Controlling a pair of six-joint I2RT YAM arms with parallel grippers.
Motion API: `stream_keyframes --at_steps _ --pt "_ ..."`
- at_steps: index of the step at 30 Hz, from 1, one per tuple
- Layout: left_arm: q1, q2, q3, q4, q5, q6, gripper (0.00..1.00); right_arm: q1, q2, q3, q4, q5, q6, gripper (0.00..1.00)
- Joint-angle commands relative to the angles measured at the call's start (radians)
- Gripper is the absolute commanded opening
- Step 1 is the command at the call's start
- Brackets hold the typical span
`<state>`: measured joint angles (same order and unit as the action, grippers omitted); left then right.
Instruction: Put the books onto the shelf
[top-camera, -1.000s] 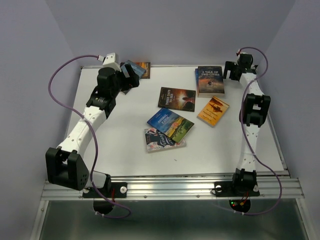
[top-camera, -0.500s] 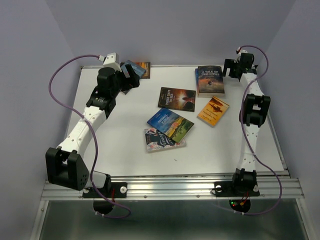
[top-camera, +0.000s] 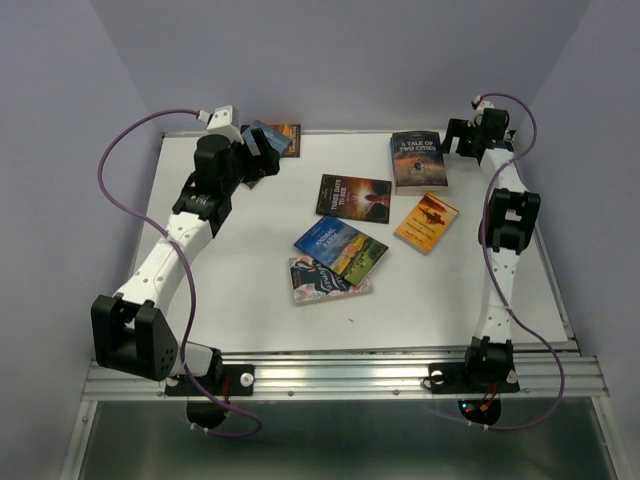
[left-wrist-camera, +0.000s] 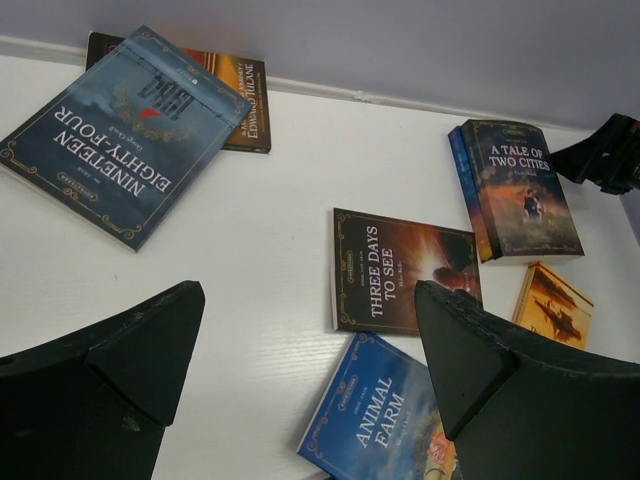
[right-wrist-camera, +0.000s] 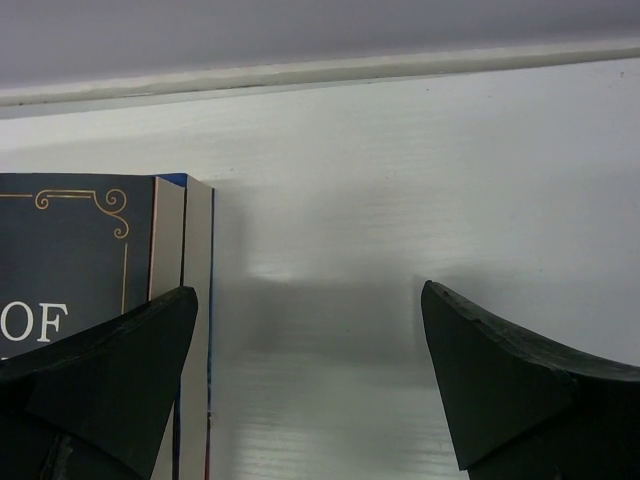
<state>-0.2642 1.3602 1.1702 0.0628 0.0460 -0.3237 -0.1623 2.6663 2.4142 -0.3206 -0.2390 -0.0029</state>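
At upper left of the overhead view: left claw (top-camera: 262, 150), fingers spread wide, nothing gripped, close beside the dark blue Nineteen Eighty-Four (top-camera: 268, 138). Under that book's far corner, an orange-brown paperback (top-camera: 288, 132), hard by the back edge of the white worktop (top-camera: 250, 300). At upper right: right claw (top-camera: 462, 135), likewise wide apart and empty, just right of A Tale of Two Cities (top-camera: 418, 160); a second book beneath it, judging by the edges in the right wrist view. Centre of frame: Three Days to See (top-camera: 353, 197). Right of centre: an orange paperback (top-camera: 426, 222). Below centre: Animal Farm (top-camera: 340, 247), overlapping the top of a navy book with pink flowers (top-camera: 325, 282), all flat on the worktop
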Motion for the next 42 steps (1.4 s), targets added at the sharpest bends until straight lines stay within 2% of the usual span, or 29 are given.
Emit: stream_keyframes --at_steps 1,7,10,13,17,22,23,25,28,31,36,42 --pt "0.005 0.0 0.022 0.032 0.014 0.018 0.99 0.014 0.01 0.04 0.055 -0.036 0.029 1.0" --pt "0.005 0.005 0.031 0.026 0.014 0.017 0.99 0.014 -0.011 0.025 0.061 0.053 0.05 1.0" --pt "0.005 0.007 0.04 0.011 0.005 0.015 0.99 0.014 -0.042 0.005 0.064 0.15 0.072 1.0" --pt "0.005 0.002 0.054 -0.011 -0.011 0.014 0.99 0.014 -0.118 -0.041 0.066 0.231 0.093 1.0" --pt "0.005 -0.013 0.051 -0.038 -0.023 -0.014 0.99 0.014 -0.329 -0.191 0.068 0.23 0.096 1.0" --pt "0.005 -0.027 0.046 -0.09 -0.069 -0.051 0.99 0.047 -0.577 -0.469 0.058 0.116 0.028 1.0" --pt "0.005 -0.032 0.033 -0.093 -0.051 -0.049 0.99 0.059 -0.617 -0.563 0.055 0.093 0.026 1.0" --pt "0.005 -0.035 0.016 -0.1 -0.006 -0.054 0.99 0.084 -0.716 -0.644 0.02 0.055 0.044 1.0" --pt "0.005 -0.03 -0.021 -0.129 -0.008 -0.109 0.99 0.133 -0.827 -0.788 -0.035 -0.121 0.098 1.0" --pt "0.003 -0.041 -0.085 -0.117 0.066 -0.155 0.99 0.213 -0.896 -0.911 -0.035 -0.293 0.222 1.0" --pt "0.002 -0.081 -0.234 -0.07 0.143 -0.208 0.99 0.355 -0.921 -1.052 -0.032 -0.479 0.291 1.0" --pt "-0.027 -0.093 -0.343 0.02 0.219 -0.225 0.99 0.388 -0.924 -1.211 -0.009 -0.552 0.313 1.0"
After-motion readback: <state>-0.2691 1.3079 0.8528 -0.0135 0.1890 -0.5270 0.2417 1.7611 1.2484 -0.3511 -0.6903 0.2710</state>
